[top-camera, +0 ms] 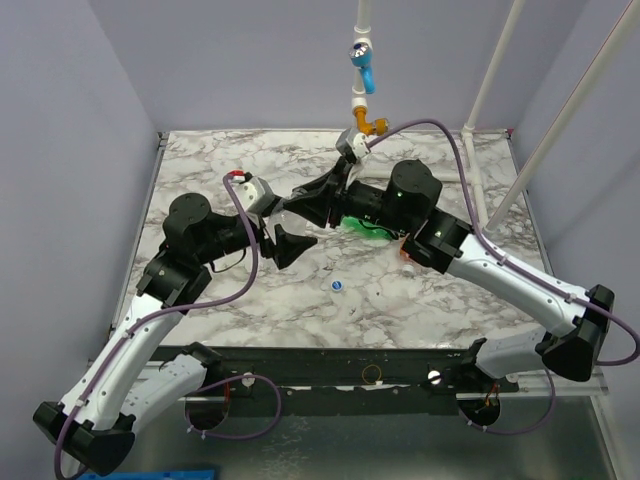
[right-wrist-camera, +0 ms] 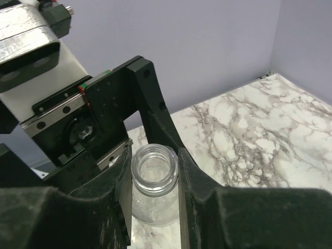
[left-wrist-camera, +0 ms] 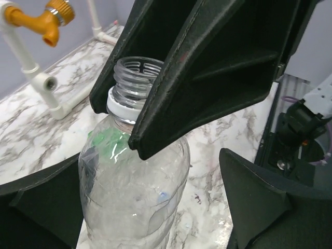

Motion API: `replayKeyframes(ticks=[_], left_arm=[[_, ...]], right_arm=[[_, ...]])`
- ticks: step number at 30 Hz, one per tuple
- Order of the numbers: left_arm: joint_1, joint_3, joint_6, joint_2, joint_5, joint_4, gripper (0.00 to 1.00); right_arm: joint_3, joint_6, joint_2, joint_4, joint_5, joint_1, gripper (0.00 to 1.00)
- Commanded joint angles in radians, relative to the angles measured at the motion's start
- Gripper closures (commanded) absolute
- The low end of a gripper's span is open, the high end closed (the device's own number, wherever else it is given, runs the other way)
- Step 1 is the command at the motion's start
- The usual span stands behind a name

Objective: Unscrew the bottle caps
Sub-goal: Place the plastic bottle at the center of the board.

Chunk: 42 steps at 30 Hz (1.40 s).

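Bottle neck between right pincer fingers

Right end effector walls in the neck of the clear bottle.

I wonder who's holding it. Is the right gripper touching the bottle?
Touching. The right wrist view shows the right gripper shut on the bottle neck, one finger pressed against each side.

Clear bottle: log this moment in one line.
clear bottle: uncapped | right gripper: clamped on neck | left gripper: open | cap: on table
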State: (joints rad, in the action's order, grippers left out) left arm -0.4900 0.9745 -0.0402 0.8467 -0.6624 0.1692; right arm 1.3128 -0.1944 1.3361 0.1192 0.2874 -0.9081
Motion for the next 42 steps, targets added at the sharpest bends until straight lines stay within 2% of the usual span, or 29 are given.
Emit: replayKeyframes(ticks=[1,7,11,20,25,32,34,36,42], left_arm=[[-0.001,0.019,0.076,-0.063,0.2,0.112,0.01],[-0.001,0.061,0.157,-0.103,0.63,0.245,0.01],[-0.001,0.096,0.179,-0.095,0.757,0.365,0.01],[0.002,0.097,0.087,-0.117,0.49,0.497,0.01],[0.005,0.099,0.076,-0.106,0.43,0.51,0.01],[0.005,0.119,0.076,-0.103,0.404,0.524,0.01],[0.005,0.125,0.076,-0.102,0.394,0.524,0.01],[0.006,0.13,0.072,-0.104,0.384,0.524,0.01],[0.005,0.142,0.076,-0.095,0.374,0.515,0.01]], right_arm=[[0.07,0.162,0.076,-0.09,-0.148,0.011,0.95],[0.087,0.236,0.204,-0.031,-0.166,0.093,0.99],[0.143,0.272,0.333,0.007,-0.173,0.142,1.0],[0.286,0.277,0.597,0.134,-0.186,0.176,0.99],[0.321,0.266,0.687,0.202,-0.221,0.178,0.99],[0.381,0.226,0.792,0.178,-0.231,0.183,0.99],[0.373,0.215,0.798,0.18,-0.23,0.184,0.95],[0.364,0.211,0.796,0.183,-0.23,0.184,0.83],[0.344,0.207,0.775,0.179,-0.232,0.187,0.36]])
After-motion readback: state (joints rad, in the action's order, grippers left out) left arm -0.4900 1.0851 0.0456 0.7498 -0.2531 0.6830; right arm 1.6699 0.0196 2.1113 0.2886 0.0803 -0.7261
